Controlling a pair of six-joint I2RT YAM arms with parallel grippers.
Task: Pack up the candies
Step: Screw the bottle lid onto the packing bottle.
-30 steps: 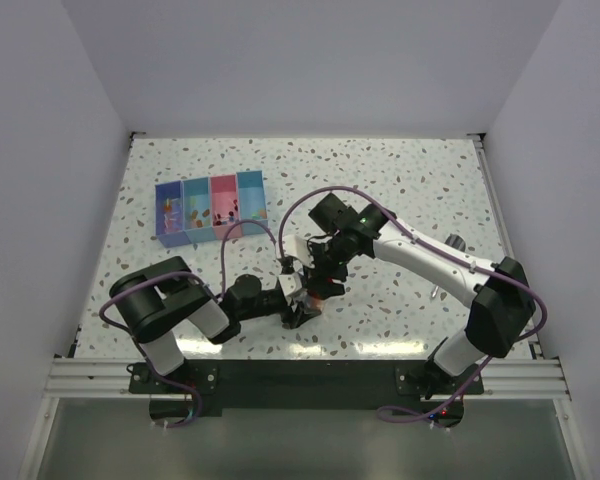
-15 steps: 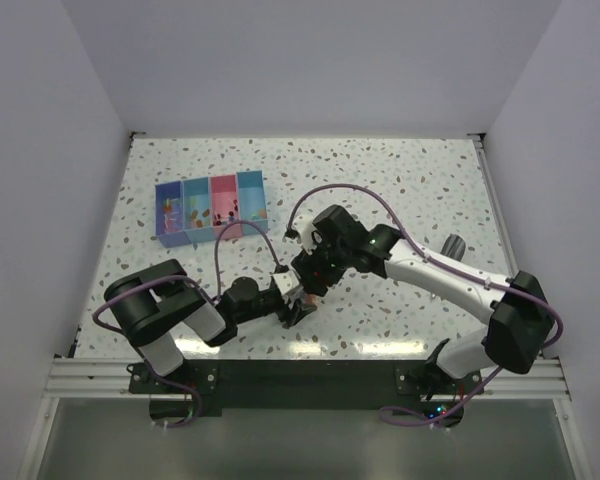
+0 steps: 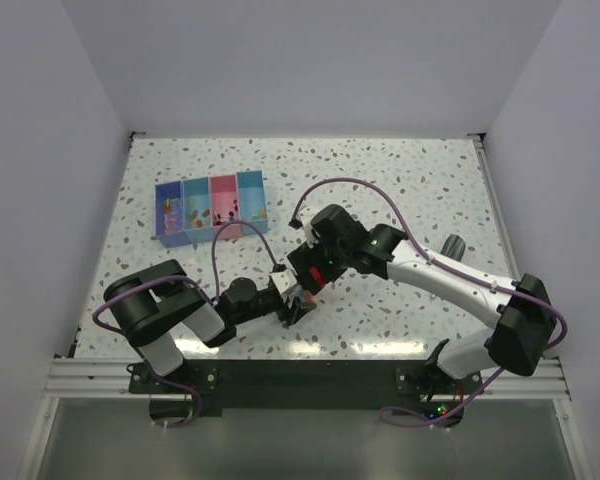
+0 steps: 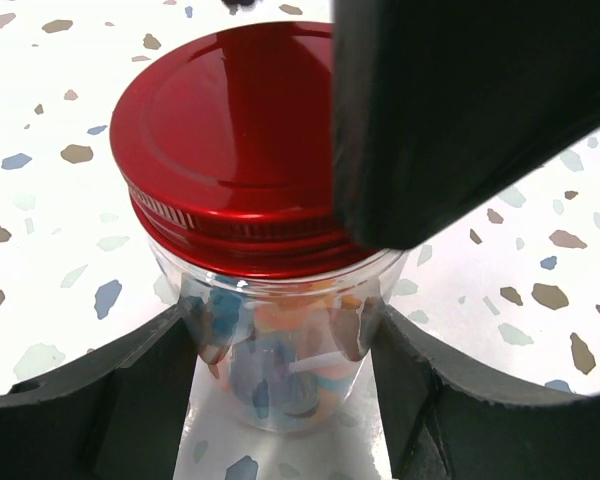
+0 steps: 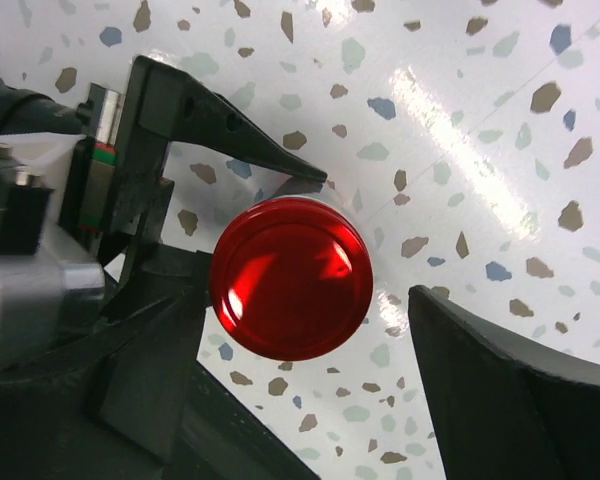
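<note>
Candies [image 4: 280, 330] blur together behind the clear wall of the jar [image 4: 265, 400], gripped between my left hand's [image 4: 280, 355] fingers, under a red lid [image 4: 220, 130]. My right hand [image 5: 300, 320] is spread wide around that lid; one finger hides its edge.

A four-compartment tray [image 3: 195, 238] sits at the upper left of the table [image 3: 400, 180], with candies [image 3: 206, 213] in its compartments. Lower right of it, near frame centre, a jar [image 4: 280, 350] stands upright with its lid [image 4: 220, 130] on and more candies inside. The left gripper [image 3: 298, 303] presses against its two sides, and the right gripper [image 3: 315, 278] is spread just above the lid.
</note>
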